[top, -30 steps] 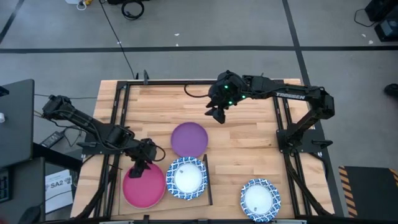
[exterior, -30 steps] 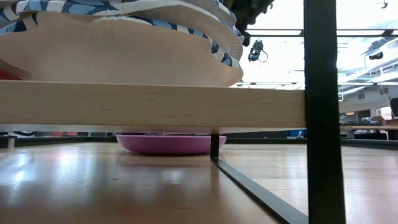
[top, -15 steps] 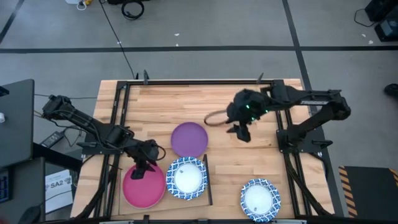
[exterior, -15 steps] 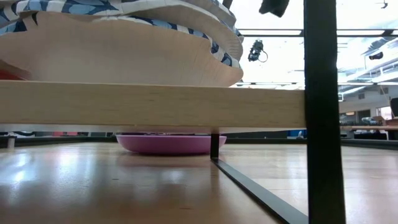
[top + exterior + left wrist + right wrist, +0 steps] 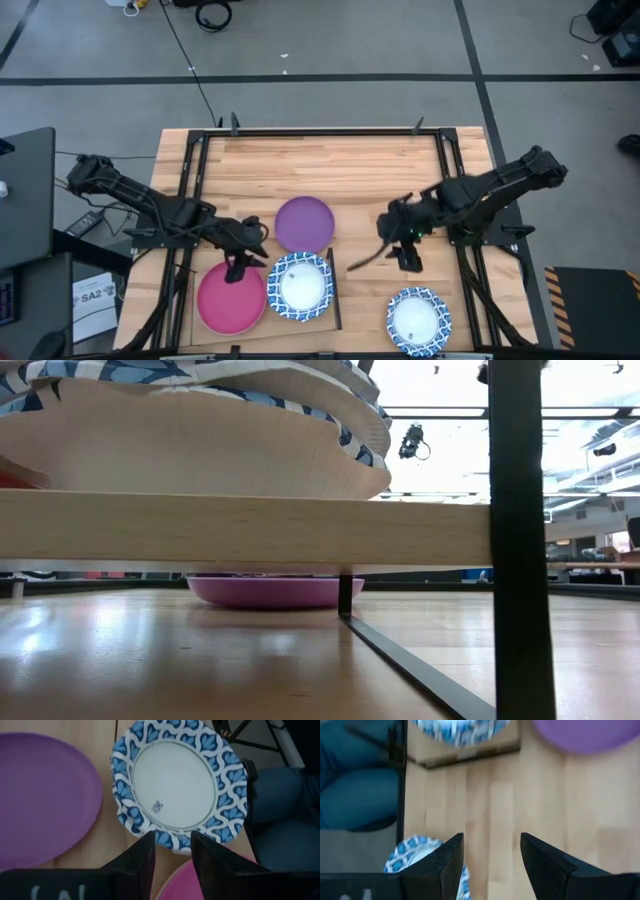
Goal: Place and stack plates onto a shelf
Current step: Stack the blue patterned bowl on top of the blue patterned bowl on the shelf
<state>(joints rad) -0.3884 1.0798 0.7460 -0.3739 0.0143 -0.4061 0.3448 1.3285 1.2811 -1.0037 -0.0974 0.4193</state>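
Note:
The pale plywood shelf [image 5: 322, 262] stands at the table's near left. On it rest a magenta plate [image 5: 231, 299] and a blue-rimmed white plate [image 5: 300, 286]. A purple plate [image 5: 305, 222] lies on the tabletop behind the shelf, and another blue-rimmed plate [image 5: 418, 320] lies near the front right. My left gripper [image 5: 240, 263] hovers open over the gap between the magenta plate [image 5: 200, 880] and the blue-rimmed one [image 5: 180, 785]. My right gripper [image 5: 405, 256] hangs open above bare wood, behind the front-right plate [image 5: 415, 857]. Neither holds anything.
Black frame rails [image 5: 455, 215] run along the table's left, right and far sides. In the low view the shelf board [image 5: 250, 530] stands raised above the tabletop, with the purple plate [image 5: 270, 590] behind it and a black post [image 5: 517, 540] in front. Bare wood lies between shelf and front-right plate.
My right gripper has swung from the table's far middle toward the near and right edges, tipping further down and staying open. It now hangs just behind the front-right plate. My left gripper has edged a little toward the blue-rimmed plate and tipped up.

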